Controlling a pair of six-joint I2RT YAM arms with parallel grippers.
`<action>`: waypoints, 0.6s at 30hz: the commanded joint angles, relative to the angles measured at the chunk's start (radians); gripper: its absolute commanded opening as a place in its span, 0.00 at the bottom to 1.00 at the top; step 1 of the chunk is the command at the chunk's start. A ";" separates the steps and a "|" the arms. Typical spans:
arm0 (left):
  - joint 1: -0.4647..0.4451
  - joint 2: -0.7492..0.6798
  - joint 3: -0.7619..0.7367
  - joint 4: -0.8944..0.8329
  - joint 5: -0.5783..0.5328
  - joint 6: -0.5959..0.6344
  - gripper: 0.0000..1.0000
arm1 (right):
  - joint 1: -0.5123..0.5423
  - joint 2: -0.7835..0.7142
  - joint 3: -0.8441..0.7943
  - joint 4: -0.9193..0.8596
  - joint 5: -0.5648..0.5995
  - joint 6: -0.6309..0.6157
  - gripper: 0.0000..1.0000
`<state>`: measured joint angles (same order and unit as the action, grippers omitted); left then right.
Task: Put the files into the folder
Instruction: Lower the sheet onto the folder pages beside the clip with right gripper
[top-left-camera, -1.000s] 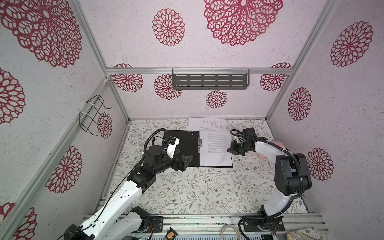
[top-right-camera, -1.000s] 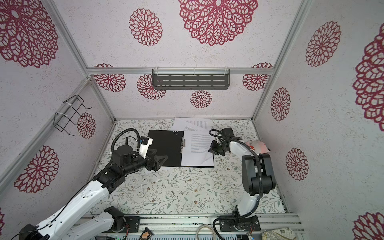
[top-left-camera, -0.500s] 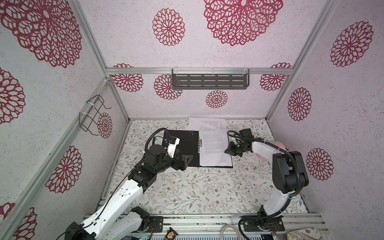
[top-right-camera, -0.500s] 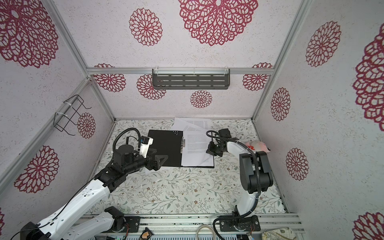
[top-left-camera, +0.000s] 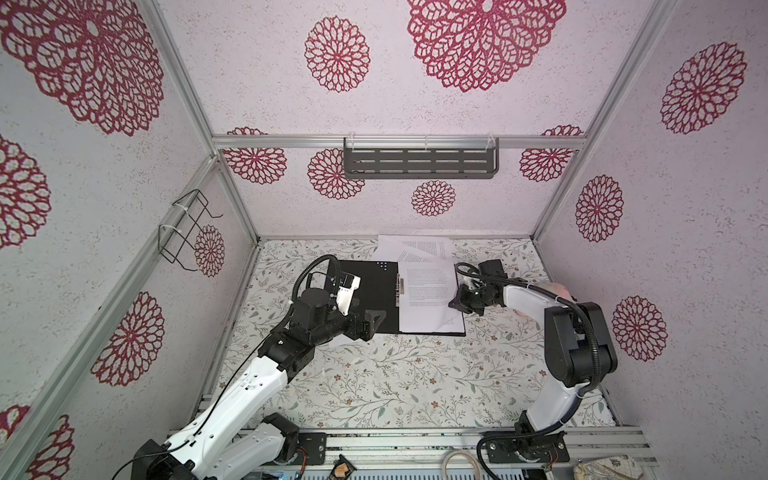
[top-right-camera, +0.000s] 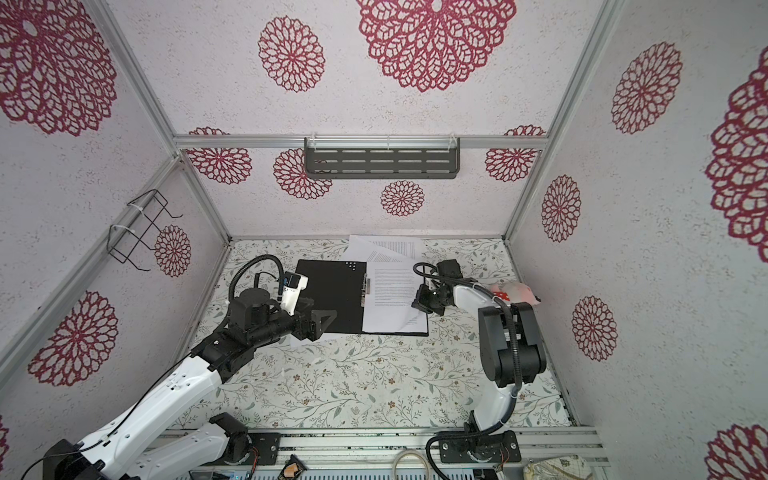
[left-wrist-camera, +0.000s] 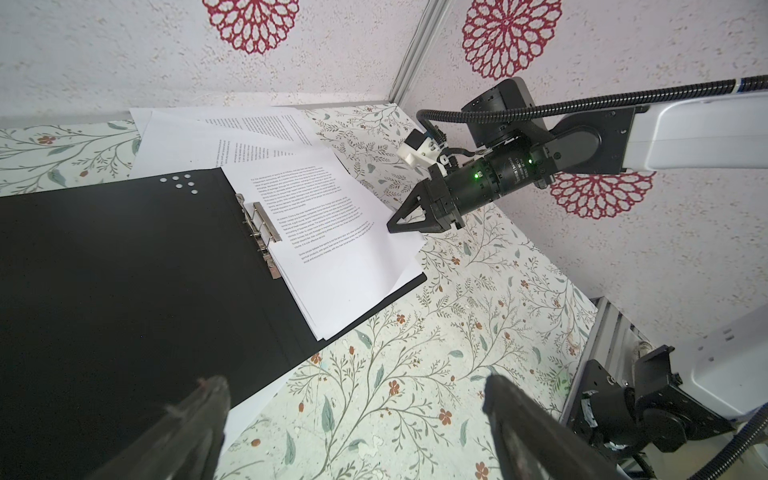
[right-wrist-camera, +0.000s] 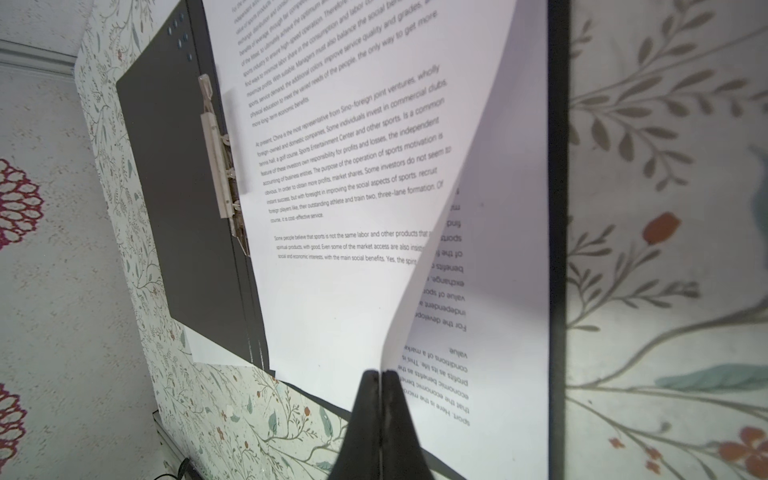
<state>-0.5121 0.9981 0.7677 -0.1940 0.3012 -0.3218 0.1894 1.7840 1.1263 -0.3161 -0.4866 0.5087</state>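
The folder (top-left-camera: 370, 291) (top-right-camera: 332, 291) lies open on the table, black inside, with its metal clip (left-wrist-camera: 262, 224) (right-wrist-camera: 216, 153) at the spine. Printed white files (top-left-camera: 424, 291) (top-right-camera: 390, 291) are stacked on its right half, and two more files (top-left-camera: 419, 249) (top-right-camera: 386, 249) lie behind it. My right gripper (top-left-camera: 451, 304) (right-wrist-camera: 380, 374) is shut on the right edge of the top sheet (right-wrist-camera: 353, 166), which curls up off the stack. My left gripper (top-left-camera: 368, 328) (left-wrist-camera: 355, 386) hangs open over the folder's near edge, holding nothing.
A white sheet corner (top-left-camera: 336, 341) (left-wrist-camera: 249, 411) sticks out from under the folder's near left side. A grey shelf (top-left-camera: 419, 160) hangs on the back wall, a wire rack (top-left-camera: 183, 228) on the left wall. A pink and red object (top-right-camera: 515, 291) lies by the right wall.
My right gripper has moved only slightly left and down, still holding the top sheet's edge. The left arm has hardly moved.
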 joint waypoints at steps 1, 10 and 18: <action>-0.003 0.005 0.028 0.002 -0.003 0.029 0.99 | 0.005 -0.025 -0.007 0.014 -0.021 0.025 0.00; -0.004 0.008 0.030 0.001 -0.003 0.027 0.99 | 0.007 -0.025 -0.010 0.015 -0.025 0.021 0.00; -0.003 0.010 0.031 -0.004 -0.004 0.027 0.99 | 0.007 -0.022 -0.007 0.008 -0.024 0.016 0.00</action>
<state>-0.5125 1.0027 0.7696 -0.1993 0.3012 -0.3218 0.1921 1.7840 1.1160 -0.3103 -0.5007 0.5171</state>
